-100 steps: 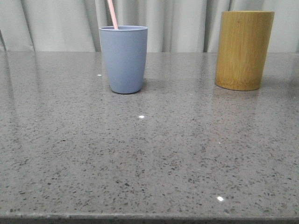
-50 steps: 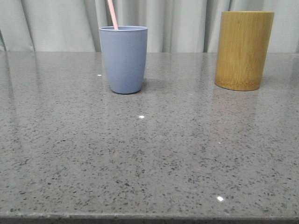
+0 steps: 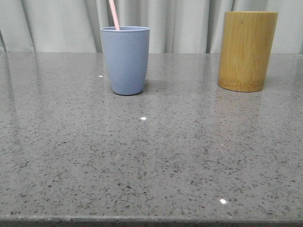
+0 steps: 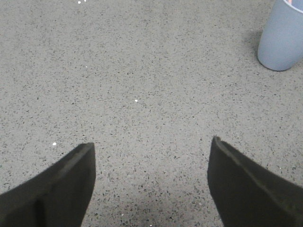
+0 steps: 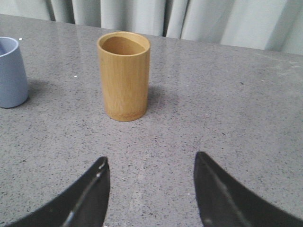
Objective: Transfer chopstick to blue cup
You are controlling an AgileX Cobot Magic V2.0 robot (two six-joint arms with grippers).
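The blue cup (image 3: 125, 60) stands on the grey speckled table at the back left. A pale pink chopstick (image 3: 113, 14) stands in it, leaning left and running out of the top of the front view. The cup also shows in the left wrist view (image 4: 283, 38) and the right wrist view (image 5: 10, 73). My left gripper (image 4: 152, 146) is open and empty above bare table, well apart from the cup. My right gripper (image 5: 150, 161) is open and empty, short of the bamboo holder. Neither gripper shows in the front view.
A taller yellow-brown bamboo cylinder (image 3: 247, 50) stands at the back right; the right wrist view (image 5: 124, 75) shows nothing visible inside it. A pale curtain (image 3: 184, 23) hangs behind the table. The table's front edge (image 3: 151, 219) runs along the bottom of the front view.
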